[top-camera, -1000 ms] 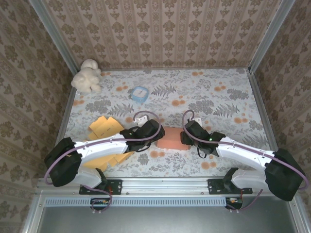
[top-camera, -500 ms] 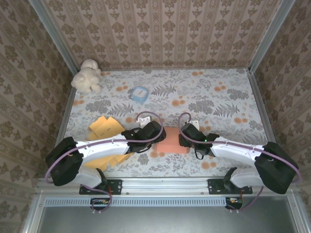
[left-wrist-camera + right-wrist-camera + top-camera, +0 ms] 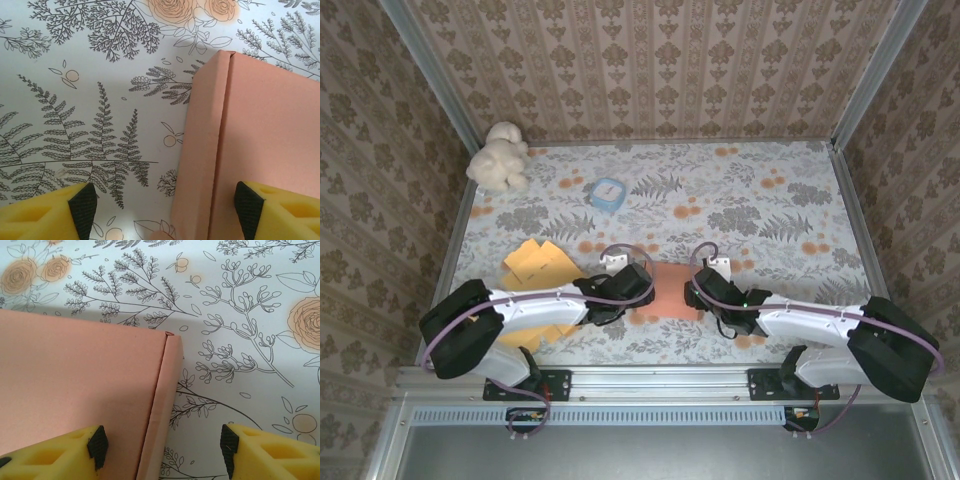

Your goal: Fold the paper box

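White link shells between black joint housings on left arm (image 3: 535, 303) and right arm (image 3: 815, 322). Bulky black shoulder blocks (image 3: 455, 335). Purple cables (image 3: 619, 247) arching at the wrists. Yellow fingers (image 3: 40, 215) tipped with black pads (image 3: 84, 205) on left gripper (image 3: 166, 205) and right gripper (image 3: 163, 445).

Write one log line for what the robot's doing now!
task: fold box | left pincer: open, astride box's left edge | right pincer: open, astride right edge | box: on table
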